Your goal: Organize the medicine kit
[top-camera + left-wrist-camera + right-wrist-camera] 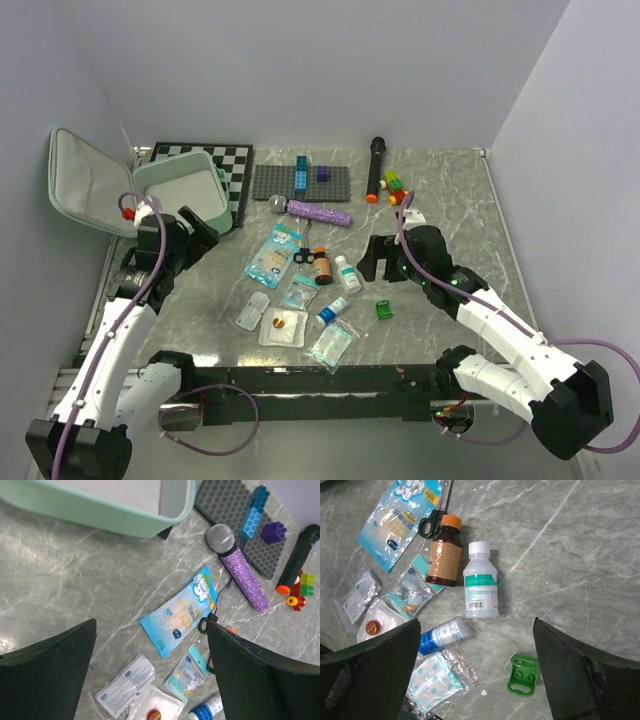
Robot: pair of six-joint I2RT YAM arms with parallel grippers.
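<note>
The kit (85, 185) sits open and looks empty at the far left of the counter (440, 200). Left claw (195, 232) and right claw (378, 258) are both wide, holding nothing. Packing has not started; next, grab the kit's rim with the left claw.

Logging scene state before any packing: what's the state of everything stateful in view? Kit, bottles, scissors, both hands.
medicine kit: unzipped, lid swung open, base looks empty
brown bottle: orange cap on, lying flat
white bottle: cap on, lying flat
scissors: blades appear closed
left hand: open, holding nothing
right hand: open, holding nothing
</note>
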